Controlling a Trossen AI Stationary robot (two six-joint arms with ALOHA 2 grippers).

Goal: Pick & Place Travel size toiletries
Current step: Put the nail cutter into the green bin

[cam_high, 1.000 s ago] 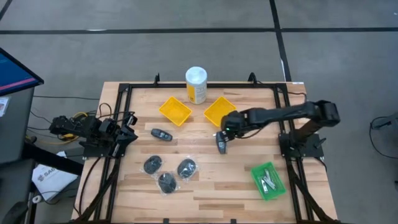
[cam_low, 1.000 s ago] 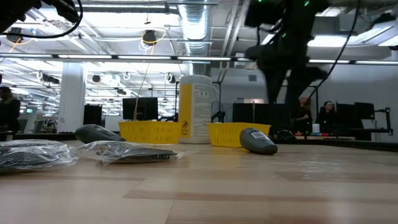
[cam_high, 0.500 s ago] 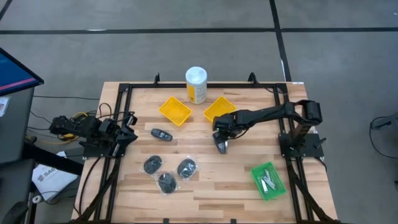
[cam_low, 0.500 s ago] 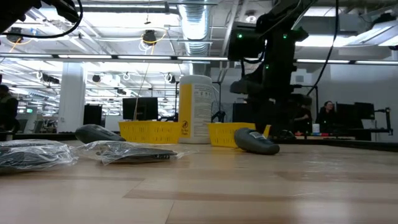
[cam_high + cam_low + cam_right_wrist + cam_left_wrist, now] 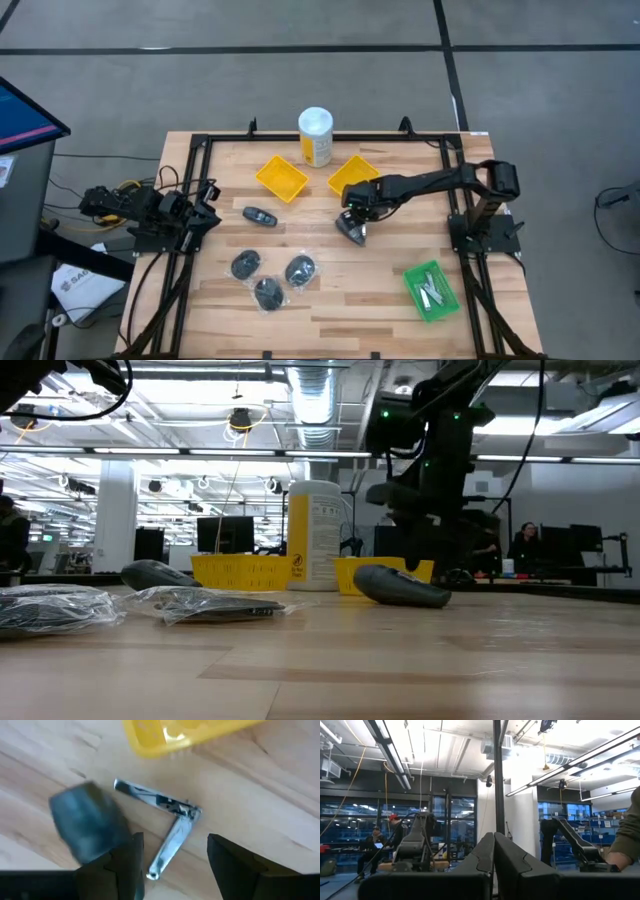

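Observation:
My right gripper point(image 5: 357, 206) is open and low over the table, just in front of the right yellow tray point(image 5: 351, 177). A folded-out silver clipper point(image 5: 167, 822) lies on the wood between its fingers. A black oblong piece point(image 5: 350, 229) lies flat beside the gripper, blurred in the right wrist view point(image 5: 88, 824). The second black oblong piece point(image 5: 260, 215) lies left of centre. Three wrapped dark discs point(image 5: 268, 278) rest near the front. My left gripper point(image 5: 493, 862) is shut, parked at the table's left edge point(image 5: 195, 215). My right gripper comes slanting down from the table's right side. The outer side of one finger point(image 5: 127, 862) meets the near end of the black oblong piece point(image 5: 107, 845), which lies flat on the table. The clipper between the fingers is not touched.
A tall white-capped yellow canister point(image 5: 315, 136) stands at the far edge between two yellow trays, the left one point(image 5: 280, 177). A green tray point(image 5: 431, 289) with small silver pieces sits at the near right. Bare wood point(image 5: 380, 270) lies between the discs and the green tray.
My right gripper has come down toward the table and shifted slightly left, by the black oblong piece. That piece has turned about on the table, from pointing at the near edge to lying slantwise, staying in about the same place.

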